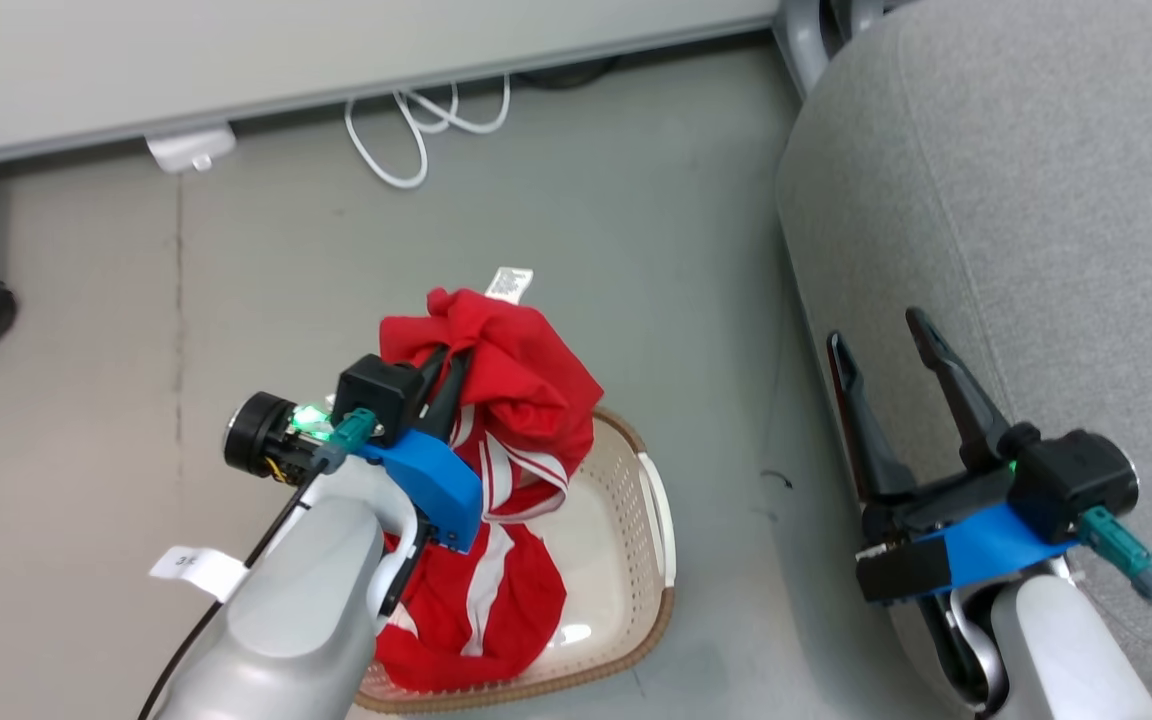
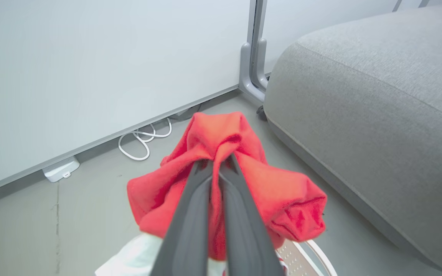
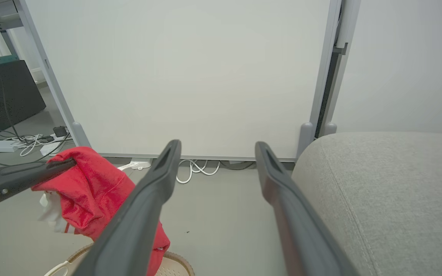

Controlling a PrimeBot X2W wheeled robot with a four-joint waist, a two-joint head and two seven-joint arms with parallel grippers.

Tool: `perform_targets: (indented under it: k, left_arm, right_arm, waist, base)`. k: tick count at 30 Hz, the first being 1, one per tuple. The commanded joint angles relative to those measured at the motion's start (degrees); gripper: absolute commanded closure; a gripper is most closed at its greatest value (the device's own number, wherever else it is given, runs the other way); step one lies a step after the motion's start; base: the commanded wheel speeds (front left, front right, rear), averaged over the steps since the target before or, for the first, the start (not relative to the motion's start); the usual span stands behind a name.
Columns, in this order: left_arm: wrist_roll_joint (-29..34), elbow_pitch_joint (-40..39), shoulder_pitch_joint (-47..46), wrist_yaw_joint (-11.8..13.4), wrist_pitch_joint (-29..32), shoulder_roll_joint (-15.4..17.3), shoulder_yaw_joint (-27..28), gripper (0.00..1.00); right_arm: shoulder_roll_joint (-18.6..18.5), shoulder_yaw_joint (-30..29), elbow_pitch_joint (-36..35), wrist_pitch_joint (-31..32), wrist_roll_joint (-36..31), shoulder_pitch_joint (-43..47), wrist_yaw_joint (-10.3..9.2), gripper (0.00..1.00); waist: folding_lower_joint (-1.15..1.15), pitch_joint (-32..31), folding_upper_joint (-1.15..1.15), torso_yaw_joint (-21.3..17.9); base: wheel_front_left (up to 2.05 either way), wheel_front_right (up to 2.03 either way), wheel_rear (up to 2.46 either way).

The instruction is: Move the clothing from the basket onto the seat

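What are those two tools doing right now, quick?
Left tool: closed, holding the red clothing.
Right tool: open, holding nothing.

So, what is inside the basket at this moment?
Red clothing, pinched by the left end effector, hangs with its lower part in the basket; beside it, bare cream base. What lies under the fabric is covered.

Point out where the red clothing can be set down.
Free: the grey seat, bare beyond the open right tool; also the floor between seat and white cable. Crowded: the basket, with clothing gripped by the left tool hanging into it.
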Motion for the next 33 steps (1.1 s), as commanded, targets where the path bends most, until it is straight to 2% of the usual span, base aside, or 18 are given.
perform_targets:
  k: [1, 14, 33]
  left_arm:
    - [0.49, -2.18, 0.99, -0.05, -0.28, 0.58, 1.63, 1.00]
    - [3.06, -12.35, 3.39, -1.28, -0.28, -0.70, 8.50, 1.00]
    - [1.86, -17.15, 4.85, -2.05, 1.47, -1.71, 5.82, 1.00]
  right_arm:
    - [0.25, -0.27, 0.28, -0.21, -0.46, 1.45, 0.03, 0.00]
    - [1.55, -1.77, 1.15, -0.22, -1.47, 6.33, 0.03, 0.00]
    - [2.35, -2.39, 1.06, -0.21, -2.30, 9.82, 0.03, 0.00]
  waist:
    - [0.02, -3.05, 0.00, 0.58]
    - [0.02, -10.77, 0.00, 1.46]
    - [0.02, -15.26, 0.00, 2.81]
  base:
    - [0.00, 0.00, 0.00]
    - [0.00, 0.00, 0.00]
    - [0.00, 0.00, 0.00]
